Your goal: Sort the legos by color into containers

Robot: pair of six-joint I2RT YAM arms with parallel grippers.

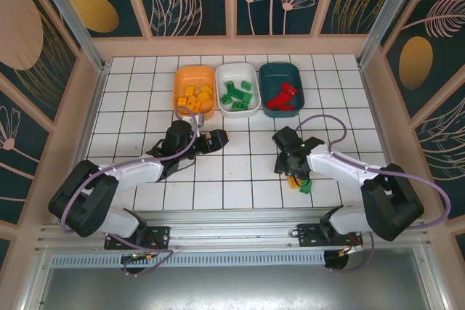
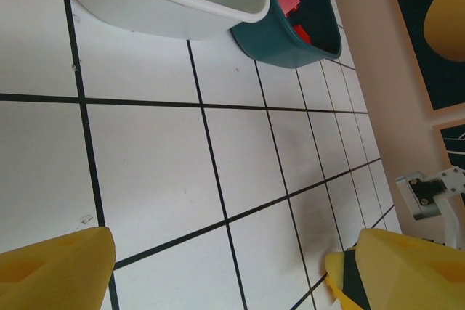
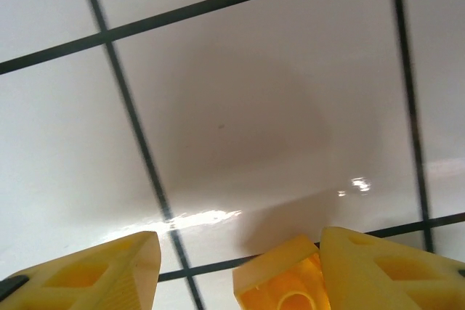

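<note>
Setting: white tiled table (image 1: 131,107) with black grid lines, boxed in by dark panels bearing leaf motifs.

Containers: three in a row at far centre.
- Orange tub (image 1: 195,68), left, stocked with yellow-orange bricks (image 1: 195,96).
- White tub (image 1: 238,65), middle, with green bricks (image 1: 238,96).
- Teal tub (image 1: 283,64), right, with red bricks (image 1: 283,97).

Unsorted: orange brick (image 1: 294,181) and green brick (image 1: 305,188), just beside each other, near right, well apart from the tubs.

Left gripper (image 1: 215,139): fingers spread wide, nothing between them, hanging over bare tiles just near of the orange tub.

Right gripper (image 3: 240,245): spread wide, low over the tiles. Orange brick (image 3: 280,284) inside the gap and against one finger (image 3: 378,266), the other finger well clear of it. Not clamped.

Handling, as judged: light, rigid, smooth hard plastic, not fragile. Likely to skid on the glossy tile or squirt out of a skewed pinch. Best taken across two flat opposite sides, centred between the pads, not corner to corner.
</note>
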